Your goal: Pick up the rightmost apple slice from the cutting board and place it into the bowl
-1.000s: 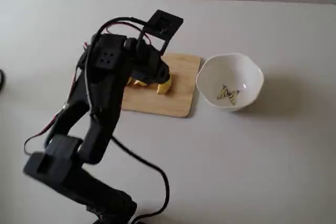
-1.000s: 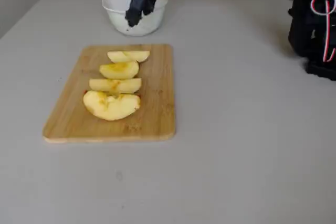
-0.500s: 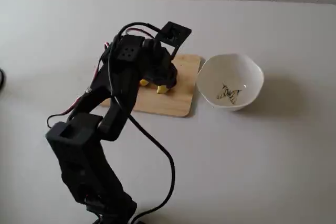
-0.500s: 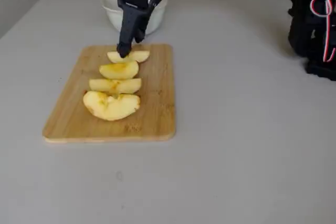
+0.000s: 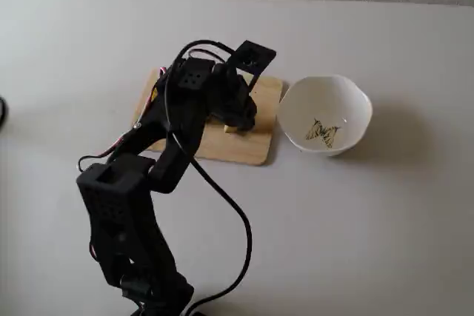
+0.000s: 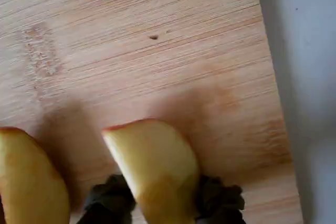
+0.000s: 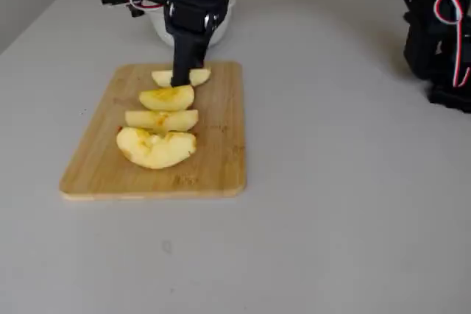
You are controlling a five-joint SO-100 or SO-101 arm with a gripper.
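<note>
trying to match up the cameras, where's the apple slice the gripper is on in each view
A fixed view: apple slice peeks out under the arm, mid-board.
Wrist view: slice bottom centre, between the fingers.
Another fixed view: slice at the board's far end.
Shared landmark: cutting board.

In a fixed view the arm (image 5: pixel 185 116) covers most of the board (image 5: pixel 248 146), leaving only a sliver of one slice (image 5: pixel 231 129) showing. In the wrist view the hand (image 6: pixel 163 205) is cut by the bottom edge, its fingers (image 6: pixel 107 203) blurred. In another fixed view the bowl (image 7: pixel 224 27) behind the board is mostly hidden.
</note>
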